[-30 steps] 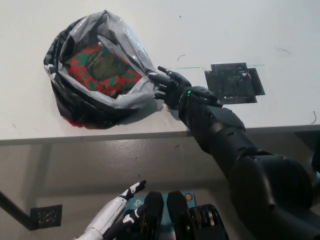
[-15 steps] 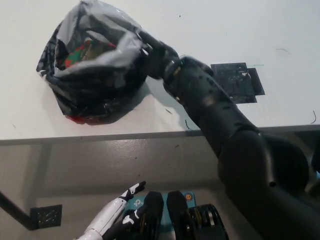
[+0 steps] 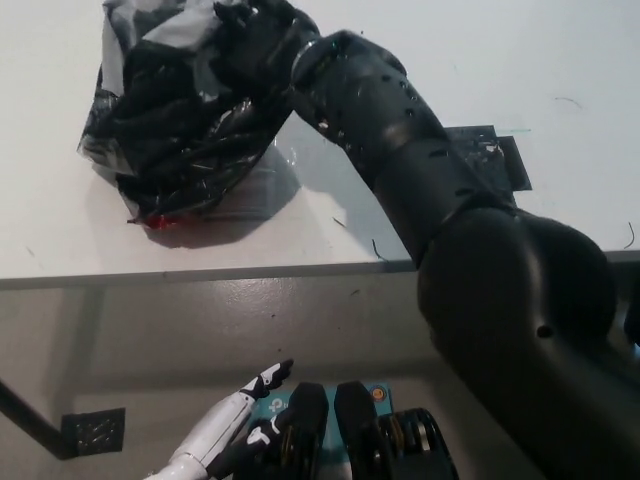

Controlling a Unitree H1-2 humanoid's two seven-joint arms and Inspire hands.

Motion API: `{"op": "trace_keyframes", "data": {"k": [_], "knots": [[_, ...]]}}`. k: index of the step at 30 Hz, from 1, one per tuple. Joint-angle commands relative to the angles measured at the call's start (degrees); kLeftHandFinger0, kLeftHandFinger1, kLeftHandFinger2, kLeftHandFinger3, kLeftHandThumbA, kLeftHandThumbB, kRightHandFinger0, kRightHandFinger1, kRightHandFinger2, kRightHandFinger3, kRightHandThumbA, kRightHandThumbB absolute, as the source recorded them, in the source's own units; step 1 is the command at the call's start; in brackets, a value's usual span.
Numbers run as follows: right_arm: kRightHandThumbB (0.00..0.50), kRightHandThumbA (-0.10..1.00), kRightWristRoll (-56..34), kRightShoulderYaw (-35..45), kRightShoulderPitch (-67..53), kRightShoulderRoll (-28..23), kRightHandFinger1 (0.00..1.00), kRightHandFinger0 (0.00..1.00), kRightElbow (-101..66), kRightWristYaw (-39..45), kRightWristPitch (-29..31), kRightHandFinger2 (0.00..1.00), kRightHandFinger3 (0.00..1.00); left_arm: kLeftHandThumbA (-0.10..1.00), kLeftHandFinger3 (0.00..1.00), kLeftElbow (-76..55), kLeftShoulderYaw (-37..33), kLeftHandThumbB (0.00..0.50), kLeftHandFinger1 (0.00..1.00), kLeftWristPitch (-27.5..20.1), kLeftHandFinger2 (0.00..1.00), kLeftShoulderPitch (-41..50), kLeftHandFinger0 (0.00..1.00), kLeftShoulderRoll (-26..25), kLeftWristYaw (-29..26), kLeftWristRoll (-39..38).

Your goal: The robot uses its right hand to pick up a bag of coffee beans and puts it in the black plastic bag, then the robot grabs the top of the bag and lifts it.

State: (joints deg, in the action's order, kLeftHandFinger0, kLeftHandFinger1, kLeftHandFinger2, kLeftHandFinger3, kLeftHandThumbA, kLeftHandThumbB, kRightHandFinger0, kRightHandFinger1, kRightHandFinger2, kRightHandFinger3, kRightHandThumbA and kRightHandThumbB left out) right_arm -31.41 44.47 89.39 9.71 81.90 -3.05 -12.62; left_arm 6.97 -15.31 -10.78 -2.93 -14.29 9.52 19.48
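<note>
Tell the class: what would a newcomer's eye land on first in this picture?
First, the big black right arm sweeping from the lower right up to the top, where the right hand grips the gathered top of the black plastic bag on the white table. The white left hand rests at the lower left, below the table edge.

The right robot hand is closed on the gathered top of the black plastic bag, whose crumpled body bulges above the white desk. A speck of red shows at the bag's lower edge. The white left robot hand rests low, below the desk's edge.
</note>
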Motion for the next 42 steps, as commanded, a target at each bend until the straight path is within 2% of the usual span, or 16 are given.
{"op": "trace_keyframes", "data": {"k": [1, 7, 8, 11, 13, 16, 21, 28, 29, 31, 33, 35, 36, 38, 41, 42], "knots": [[0.064, -0.10, -4.2, 0.8, 8.0, -2.1, 0.09, 0.00, -2.8, 1.0, 0.7, 0.73, 1.00, 1.00, 1.00, -0.7, -0.5, 0.189, 0.95, -0.6, 0.99, -1.1, 0.99, -0.5, 1.0, 0.2], [0.061, -0.10, -5.8, 1.7, 9.6, -3.2, 0.12, 0.00, -3.0, 0.7, -0.4, 0.75, 1.00, 1.00, 1.00, -1.1, -1.2, 0.202, 0.91, -0.5, 0.96, -0.5, 0.96, -0.8, 1.0, 1.0], [0.109, -0.10, -6.0, 1.6, 9.7, -3.3, 0.15, 0.00, -2.9, 0.7, -0.4, 0.74, 1.00, 1.00, 1.00, -1.2, -1.2, 0.202, 0.91, -0.5, 0.96, -0.5, 0.95, -0.8, 1.0, 0.9], [0.047, -0.10, -6.6, 1.9, 11.7, -4.2, 0.14, 0.00, -3.1, 0.8, -0.2, 0.76, 1.00, 1.00, 1.00, -1.2, -1.5, 0.216, 0.91, 0.0, 0.95, -0.5, 0.97, -0.6, 0.8, 1.5], [0.047, -0.10, -7.0, 2.1, 12.9, -4.8, 0.17, 0.00, -3.2, 0.7, 0.0, 0.77, 1.00, 1.00, 1.00, -1.3, -1.7, 0.227, 0.91, 0.2, 0.94, -0.4, 0.98, -0.7, 0.8, 1.7], [0.035, -0.10, -7.3, 1.8, 14.6, -5.8, 0.17, 0.00, -3.4, 0.7, -0.1, 0.77, 1.00, 1.00, 1.00, -1.2, -1.9, 0.218, 0.86, -0.5, 0.90, 0.0, 0.94, -0.6, 0.5, 1.8], [0.056, -0.10, -7.7, 1.4, 16.7, -7.2, 0.12, 0.00, -4.1, 1.5, -0.4, 0.70, 1.00, 1.00, 1.00, -0.8, -2.4, 0.247, 0.87, -0.1, 0.93, 0.1, 0.95, -0.6, 0.6, 2.3], [0.034, -0.10, -9.4, 2.3, 18.5, -8.7, 0.13, 0.00, -4.7, 0.7, -1.0, 0.72, 1.00, 1.00, 1.00, -1.2, -2.9, 0.248, 0.87, 0.5, 0.93, 0.8, 0.95, -0.4, 0.5, 2.6], [0.089, -0.10, -9.5, 2.2, 18.7, -8.9, 0.15, 0.00, -4.7, 1.0, -1.0, 0.70, 1.00, 1.00, 1.00, -1.3, -2.9, 0.248, 0.87, 0.6, 0.93, 0.9, 0.95, -0.4, 0.6, 2.4], [0.051, -0.10, -9.9, 2.2, 19.4, -9.5, 0.11, 0.00, -5.0, 1.8, -0.7, 0.68, 1.00, 1.00, 1.00, -1.2, -3.0, 0.237, 0.88, 0.5, 0.93, 1.0, 0.95, -0.5, 0.6, 2.4], [0.064, -0.10, -10.0, 1.9, 20.0, -10.1, 0.12, 0.00, -5.3, 2.9, -0.6, 0.69, 1.00, 1.00, 1.00, -1.1, -3.0, 0.236, 0.87, 0.2, 0.93, 0.9, 0.95, -0.5, 0.5, 2.6], [0.073, -0.10, -10.1, 1.5, 20.5, -10.9, 0.12, 0.00, -5.4, 3.6, -1.4, 0.70, 0.91, 1.00, 1.00, -1.3, -3.1, 0.234, 0.87, 0.4, 0.93, 0.9, 0.95, -0.6, 0.5, 2.9], [0.076, -0.10, -10.0, 1.4, 20.4, -11.0, 0.12, 0.00, -5.6, 3.8, -1.5, 0.70, 1.00, 1.00, 1.00, -1.2, -3.1, 0.241, 0.87, 0.3, 0.93, 0.9, 0.95, -0.6, 0.5, 3.0], [0.076, -0.10, -10.0, 1.0, 20.3, -11.2, 0.12, 0.00, -5.9, 4.5, -1.9, 0.69, 1.00, 1.00, 1.00, -1.2, -3.2, 0.241, 0.87, 0.1, 0.93, 0.9, 0.94, -0.6, 0.5, 3.2], [0.084, -0.10, -10.3, 1.1, 19.7, -10.9, 0.12, 0.00, -5.8, 4.9, -1.8, 0.72, 0.87, 1.00, 1.00, -1.1, -3.3, 0.232, 0.87, 0.0, 0.94, 1.1, 0.95, -0.6, 0.5, 3.3], [0.068, -0.10, -10.6, 1.3, 19.5, -10.8, 0.13, 0.00, -5.8, 5.0, -1.8, 0.72, 1.00, 1.00, 1.00, -1.2, -3.3, 0.235, 0.89, 0.2, 0.95, 1.1, 0.96, -0.6, 0.5, 3.4]]}}
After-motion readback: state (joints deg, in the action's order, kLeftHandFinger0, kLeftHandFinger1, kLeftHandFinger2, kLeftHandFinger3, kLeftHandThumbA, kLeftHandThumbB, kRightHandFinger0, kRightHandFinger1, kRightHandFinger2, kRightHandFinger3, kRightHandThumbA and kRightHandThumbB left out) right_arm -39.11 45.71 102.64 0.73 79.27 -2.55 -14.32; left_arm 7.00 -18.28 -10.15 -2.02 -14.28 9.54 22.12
